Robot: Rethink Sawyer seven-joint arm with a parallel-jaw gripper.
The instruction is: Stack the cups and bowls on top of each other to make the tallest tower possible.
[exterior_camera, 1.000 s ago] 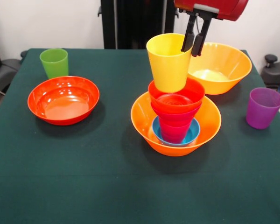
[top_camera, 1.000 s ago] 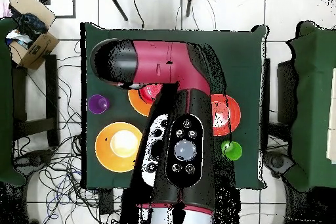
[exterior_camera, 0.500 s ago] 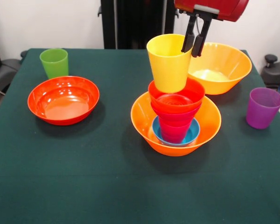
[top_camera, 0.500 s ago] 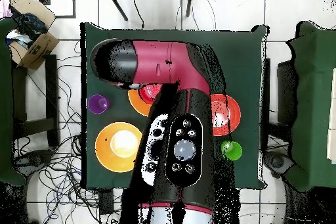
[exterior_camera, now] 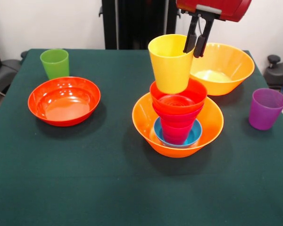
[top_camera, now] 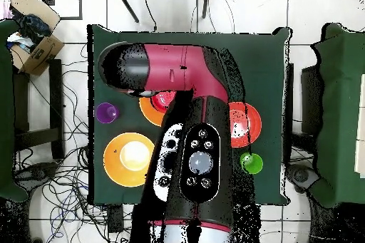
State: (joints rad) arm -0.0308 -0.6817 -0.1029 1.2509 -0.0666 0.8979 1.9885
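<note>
In the front view my gripper (exterior_camera: 196,47) is shut on the right rim of the yellow cup (exterior_camera: 170,62). The cup tilts and its base hangs above the tower (exterior_camera: 178,114). The tower is a large orange bowl (exterior_camera: 146,123) holding a blue bowl (exterior_camera: 194,136), a crimson-pink cup, a magenta bowl and a red-orange bowl (exterior_camera: 196,95) on top. The green cup (exterior_camera: 54,63) stands far left, the purple cup (exterior_camera: 266,108) at the right. The second large orange bowl (exterior_camera: 222,67) sits behind the tower, the shallow red-orange bowl (exterior_camera: 64,100) at the left. Overhead, my arm (top_camera: 192,133) hides the tower's top.
The table (exterior_camera: 85,179) has a dark green cloth. The robot's black pedestal (exterior_camera: 132,23) stands at the far edge. In the overhead view a cardboard box (top_camera: 32,26) and cables lie on the floor around the table.
</note>
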